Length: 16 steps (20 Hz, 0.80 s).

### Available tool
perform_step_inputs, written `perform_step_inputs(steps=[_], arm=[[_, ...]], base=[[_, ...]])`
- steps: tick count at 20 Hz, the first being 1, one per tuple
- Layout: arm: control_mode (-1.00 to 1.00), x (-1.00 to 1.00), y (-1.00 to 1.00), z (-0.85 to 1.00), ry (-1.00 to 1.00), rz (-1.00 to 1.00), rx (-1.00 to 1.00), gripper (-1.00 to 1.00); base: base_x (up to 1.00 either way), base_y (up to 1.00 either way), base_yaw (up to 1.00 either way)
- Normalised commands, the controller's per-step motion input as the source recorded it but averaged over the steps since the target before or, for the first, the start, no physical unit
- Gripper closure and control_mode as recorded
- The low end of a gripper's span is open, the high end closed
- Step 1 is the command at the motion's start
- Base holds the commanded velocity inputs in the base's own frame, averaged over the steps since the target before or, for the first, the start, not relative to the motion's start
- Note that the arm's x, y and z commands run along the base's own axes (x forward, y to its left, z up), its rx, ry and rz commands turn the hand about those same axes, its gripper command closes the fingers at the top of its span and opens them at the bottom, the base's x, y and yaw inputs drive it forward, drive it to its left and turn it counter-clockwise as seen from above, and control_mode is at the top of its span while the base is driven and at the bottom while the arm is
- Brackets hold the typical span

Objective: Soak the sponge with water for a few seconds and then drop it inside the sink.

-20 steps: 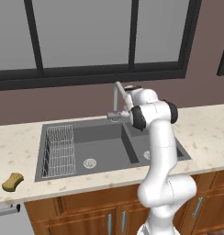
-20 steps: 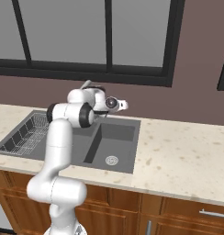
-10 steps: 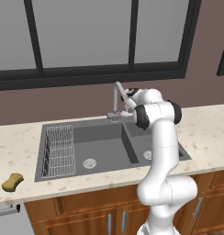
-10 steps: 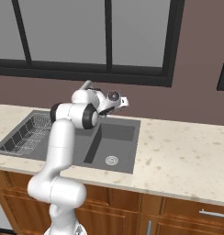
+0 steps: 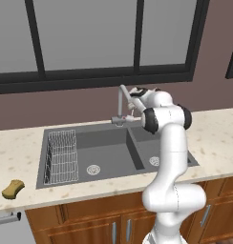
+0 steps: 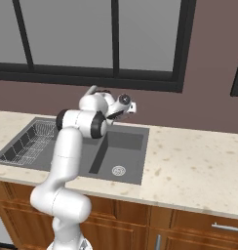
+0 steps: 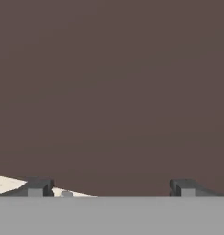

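Observation:
The yellow-brown sponge (image 5: 13, 188) lies on the counter far left of the dark grey double sink (image 5: 109, 153) (image 6: 125, 142), well away from the arm. My gripper (image 5: 131, 106) (image 6: 122, 113) (image 7: 109, 188) hovers over the back rim of the sink, right beside the slim silver faucet (image 5: 120, 97) (image 6: 91, 91), and points at the brown wall. Its fingertips (image 7: 38, 187) stand wide apart, open, with nothing between them. The water is out of view.
A wire rack (image 5: 61, 157) (image 6: 28, 141) fills the left side of the left basin. Round silver drains (image 5: 93, 169) (image 6: 119, 170) sit in the basins. Speckled counter (image 6: 189, 161) stretches to the right, with a window above the brown wall.
The hand has lifted slightly and turned a little further toward the wall beside the faucet. The jaws stay open and the sponge has not moved.

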Motion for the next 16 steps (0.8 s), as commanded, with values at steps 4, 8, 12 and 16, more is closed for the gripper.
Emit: perform_step_inputs(steps=[4, 8, 12, 16], arm=[[-1.00, 0.00, -0.01, -0.23, 0.07, -0.17, 0.11, -1.00], [-1.00, 0.00, 0.00, -0.49, 0.23, -0.15, -0.01, -1.00], [-1.00, 0.00, 0.01, -0.17, 0.14, -0.14, -0.01, -1.00], [-1.00, 0.00, 0.06, 0.00, 0.01, -0.14, 0.01, -1.00]], base=[[0.00, 0.00, 0.00], [0.00, 0.00, 0.00], [0.00, 0.00, 0.00], [0.00, 0.00, 0.00]])
